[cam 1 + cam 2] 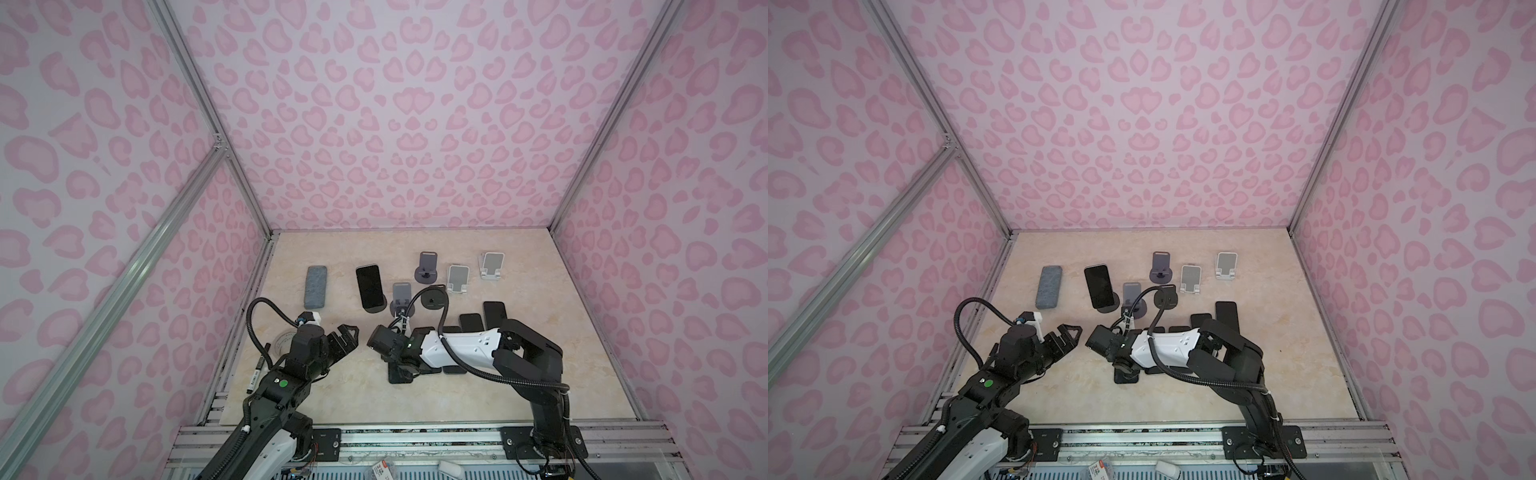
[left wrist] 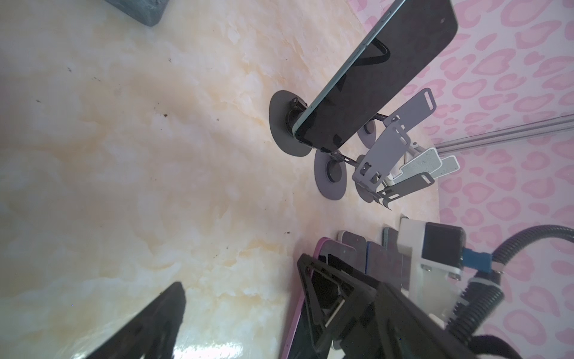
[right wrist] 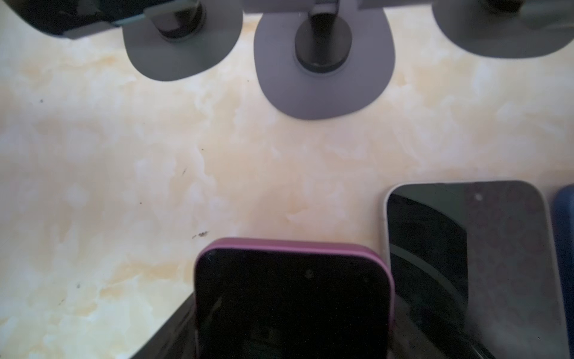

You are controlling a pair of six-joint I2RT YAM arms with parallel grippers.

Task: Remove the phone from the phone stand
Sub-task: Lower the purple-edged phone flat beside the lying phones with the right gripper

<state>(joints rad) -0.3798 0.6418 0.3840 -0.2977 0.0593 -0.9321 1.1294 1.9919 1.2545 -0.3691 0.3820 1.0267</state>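
Cream marble-patterned stone makes the counter (image 1: pixel 332 399). It is closed on three sides by walls (image 1: pixel 415 124) printed with pink spots and framed by aluminium rails (image 1: pixel 195 83).

The black glossy phone (image 1: pixel 370 286) leans upright on a dark grey phone stand with a round foot (image 2: pixel 281 124), in the far left part of the counter. A grey felt-like rectangular pad (image 1: pixel 316 286) lies flat to its left, well apart. Just beside its right stands a lilac-grey stand (image 1: pixel 402 296). Farther back are a dark grey stand (image 1: pixel 428 266) and two silver folding stands (image 1: pixel 458 278).

The left tool (image 1: pixel 345 343) hangs over bare counter near the phone, with its jaws released wide and nothing between them. The right tool (image 1: pixel 400 365) points down at the middle of the counter. In the right wrist view it is clenched on a pink-edged phone (image 3: pixel 292 298), next to a white-edged phone (image 3: pixel 472 258) that lies flat.

The white forearm of the right arm (image 1: pixel 457 345) covers a part of a row of dark phones (image 1: pixel 494 313), and its black cable hose (image 1: pixel 415 299) crosses in front of the stands.
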